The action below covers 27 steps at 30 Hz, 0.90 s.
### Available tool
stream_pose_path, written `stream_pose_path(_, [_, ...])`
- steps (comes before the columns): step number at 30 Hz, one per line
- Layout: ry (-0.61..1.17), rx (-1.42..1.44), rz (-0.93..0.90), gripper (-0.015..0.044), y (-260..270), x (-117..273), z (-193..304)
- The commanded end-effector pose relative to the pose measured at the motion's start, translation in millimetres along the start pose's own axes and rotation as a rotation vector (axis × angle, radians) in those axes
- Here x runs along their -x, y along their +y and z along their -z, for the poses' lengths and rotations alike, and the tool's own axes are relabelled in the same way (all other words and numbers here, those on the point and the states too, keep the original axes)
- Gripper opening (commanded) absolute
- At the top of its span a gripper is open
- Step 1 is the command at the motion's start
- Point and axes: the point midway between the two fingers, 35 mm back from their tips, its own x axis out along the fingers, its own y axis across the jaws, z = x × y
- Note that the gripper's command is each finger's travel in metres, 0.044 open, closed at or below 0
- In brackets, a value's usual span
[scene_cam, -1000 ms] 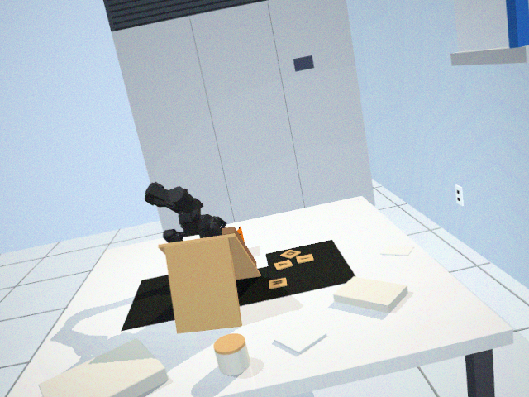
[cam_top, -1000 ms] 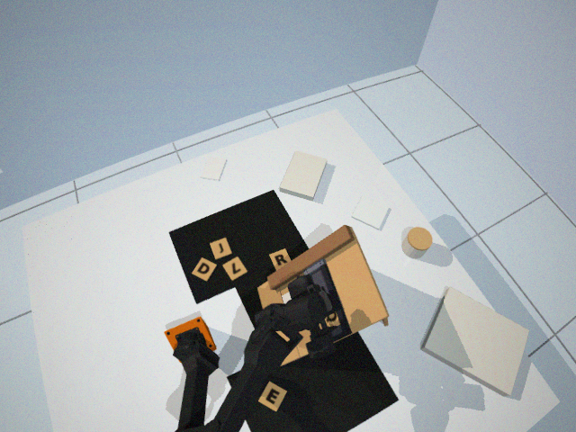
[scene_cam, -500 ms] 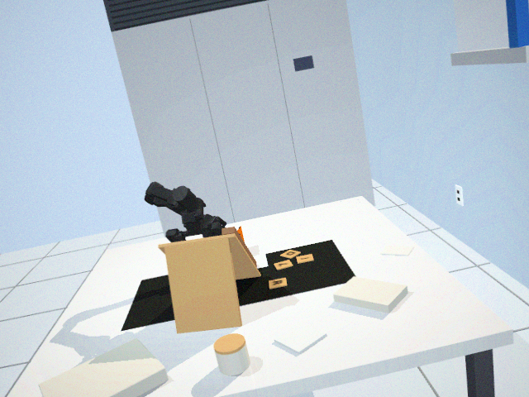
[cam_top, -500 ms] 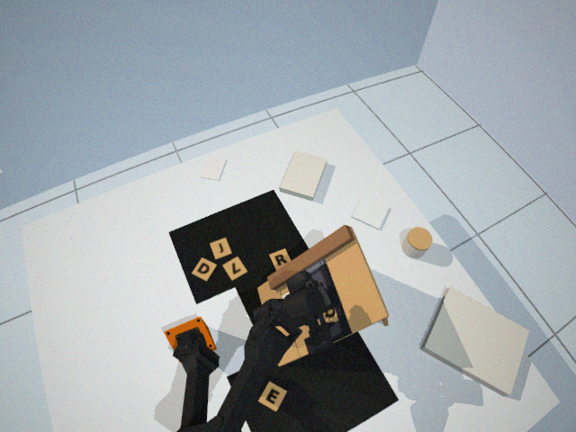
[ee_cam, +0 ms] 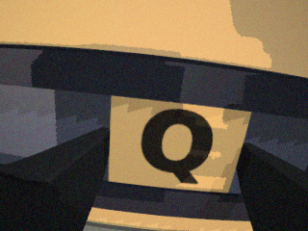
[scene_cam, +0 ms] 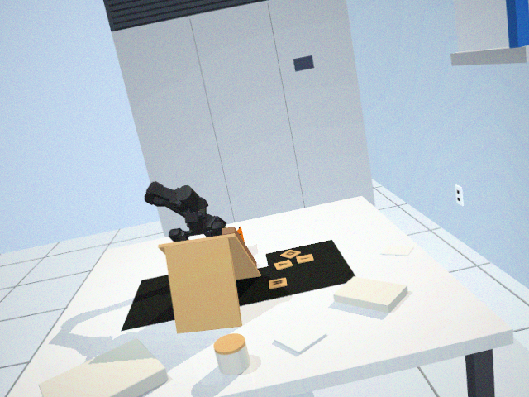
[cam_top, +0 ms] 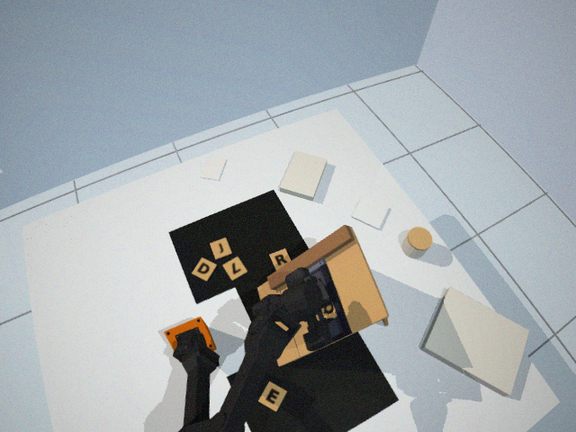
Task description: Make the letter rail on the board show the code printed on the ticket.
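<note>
The gripper [cam_top: 321, 310] [ee_cam: 175, 139] is shut on the Q tile [ee_cam: 221, 166]. Q lies upright between the dark lips of the rail [cam_top: 336, 290] [ee_cam: 106, 69] on the sloped wooden board [cam_top: 360, 274] [scene_cam: 205, 286]. The rail shows no other tile in the wrist view; the arm hides part of it in the top view. Tiles J [cam_top: 220, 247] [scene_cam: 304, 258], D [cam_top: 203, 269] [scene_cam: 290, 253], L [cam_top: 235, 268] [scene_cam: 283, 265] and R [cam_top: 280, 259] [scene_cam: 278, 283] lie on the black mat [cam_top: 241, 218]. Tile E [cam_top: 272, 396] lies on its near part. The ticket's print is not readable.
A brown bar [cam_top: 320, 253] runs along the board's one side. A lidded jar [cam_top: 419, 239] [scene_cam: 231, 354], a large pale block [cam_top: 488, 339], a smaller block [cam_top: 304, 174] [scene_cam: 371, 292] and thin white squares [cam_top: 371, 212] [cam_top: 213, 168] stand around. The arm's orange base [cam_top: 207, 328] is left of the board.
</note>
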Motion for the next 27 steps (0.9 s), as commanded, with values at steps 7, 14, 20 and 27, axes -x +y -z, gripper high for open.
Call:
stream_pose_path(7, [0.003,-0.001,0.006,0.0000,6,-1,0])
stream_pose_path(14, [0.003,-0.001,0.006,0.0000,11,-1,0])
stream_pose_path(20, [0.003,-0.001,0.006,0.0000,14,-1,0])
stream_pose_path(27, [0.003,-0.001,0.006,0.0000,19,-1,0])
